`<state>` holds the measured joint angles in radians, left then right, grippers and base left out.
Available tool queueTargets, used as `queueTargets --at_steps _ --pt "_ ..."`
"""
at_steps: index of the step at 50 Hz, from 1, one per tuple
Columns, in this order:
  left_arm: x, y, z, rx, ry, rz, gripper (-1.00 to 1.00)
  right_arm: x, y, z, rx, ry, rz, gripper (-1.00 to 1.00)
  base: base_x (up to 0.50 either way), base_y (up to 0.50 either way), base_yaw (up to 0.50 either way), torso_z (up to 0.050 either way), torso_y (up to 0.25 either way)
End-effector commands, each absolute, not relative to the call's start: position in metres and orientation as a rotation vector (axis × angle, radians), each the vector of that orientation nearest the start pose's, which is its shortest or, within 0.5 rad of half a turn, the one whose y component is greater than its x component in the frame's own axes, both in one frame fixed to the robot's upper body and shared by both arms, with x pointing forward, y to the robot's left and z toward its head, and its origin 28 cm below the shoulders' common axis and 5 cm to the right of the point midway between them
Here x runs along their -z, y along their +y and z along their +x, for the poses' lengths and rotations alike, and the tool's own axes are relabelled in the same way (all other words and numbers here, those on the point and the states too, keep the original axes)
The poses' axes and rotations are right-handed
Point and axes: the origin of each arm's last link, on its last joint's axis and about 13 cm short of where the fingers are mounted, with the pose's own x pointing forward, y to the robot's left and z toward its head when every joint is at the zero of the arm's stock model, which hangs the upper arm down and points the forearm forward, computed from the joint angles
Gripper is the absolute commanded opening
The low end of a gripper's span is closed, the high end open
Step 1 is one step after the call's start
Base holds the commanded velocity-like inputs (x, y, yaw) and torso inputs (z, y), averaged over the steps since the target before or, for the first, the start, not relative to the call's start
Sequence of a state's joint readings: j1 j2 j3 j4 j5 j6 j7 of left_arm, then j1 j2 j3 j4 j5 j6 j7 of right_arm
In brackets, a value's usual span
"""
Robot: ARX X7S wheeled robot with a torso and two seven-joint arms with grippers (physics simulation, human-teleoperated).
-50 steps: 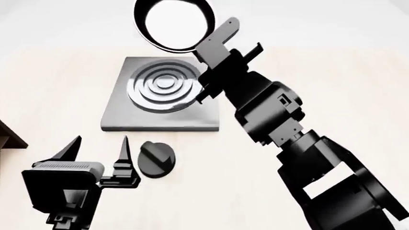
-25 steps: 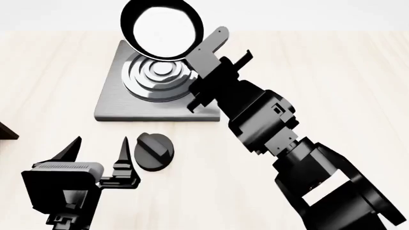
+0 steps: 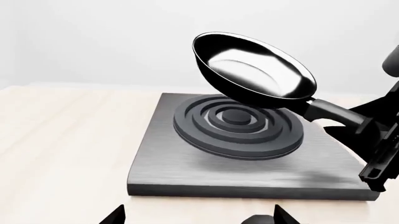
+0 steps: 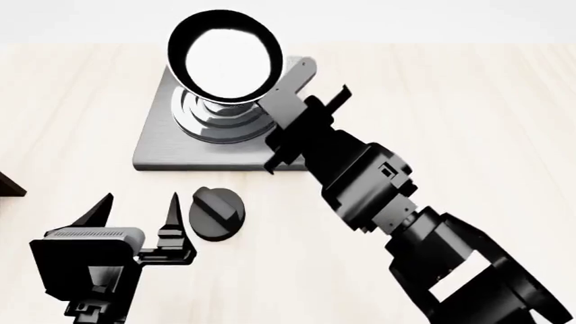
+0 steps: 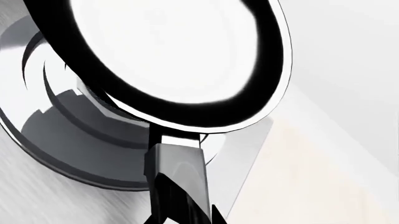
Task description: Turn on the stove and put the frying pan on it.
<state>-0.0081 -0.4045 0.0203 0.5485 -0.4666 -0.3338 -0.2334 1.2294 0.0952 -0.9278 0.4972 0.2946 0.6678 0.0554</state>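
One frying pan (image 4: 225,55), one stove (image 4: 171,145), one knob (image 4: 216,213) and two end effectors are in view on a pale, wood-grained bench (image 4: 468,101).

The frying pan is round, with a black rim and outer wall and a pale, glossy inside that shines white in the head view. It is off the stove, tilted in the air above the burner rings (image 3: 238,125), and the left wrist view shows a clear gap beneath it. Its long black handle (image 3: 333,113) runs down and right into the right end effector (image 4: 290,111), which is closed on it.

The stove is a flat, square slab of brushed grey metal with rounded edges, carrying a raised set of dark concentric rings around a central disc. It lies at the far left of the bench. The knob is a separate round black disc with a raised bar across its top, lying on the bench just near of the stove's front edge.

The left end effector (image 4: 137,210) sits at the near left, its two pointed black fingers spread wide and holding nothing; the right-hand finger is just beside the knob, and I cannot tell whether they touch.
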Motion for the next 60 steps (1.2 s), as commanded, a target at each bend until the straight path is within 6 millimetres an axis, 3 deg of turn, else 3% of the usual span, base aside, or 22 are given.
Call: queueTargets --at_steps 1,25,46,47,60 --pt "-0.115 0.252 0.199 0.018 -0.159 -0.041 1.00 -0.215 -0.020 0.391 -0.313 0.008 -0.734 -1.00 0.00 0.00 0.00 0.000 0.000" --pt "-0.114 0.252 0.199 0.009 -0.156 -0.044 1.00 -0.194 -0.018 0.391 -0.353 0.057 -0.777 -1.00 0.00 0.00 0.00 0.001 0.002" --pt "-0.115 0.254 0.199 0.002 -0.160 -0.048 1.00 -0.188 -0.013 0.391 -0.365 0.065 -0.785 -1.00 0.00 0.00 0.00 0.000 0.000" --pt "-0.115 0.254 0.199 0.002 -0.160 -0.048 1.00 -0.189 -0.013 0.392 -0.365 0.065 -0.785 1.00 0.00 0.00 0.00 0.000 0.000" --pt "-0.116 0.255 0.199 -0.001 -0.161 -0.050 1.00 -0.200 -0.014 0.389 -0.381 0.068 -0.756 1.00 0.00 0.00 0.00 0.000 0.000"
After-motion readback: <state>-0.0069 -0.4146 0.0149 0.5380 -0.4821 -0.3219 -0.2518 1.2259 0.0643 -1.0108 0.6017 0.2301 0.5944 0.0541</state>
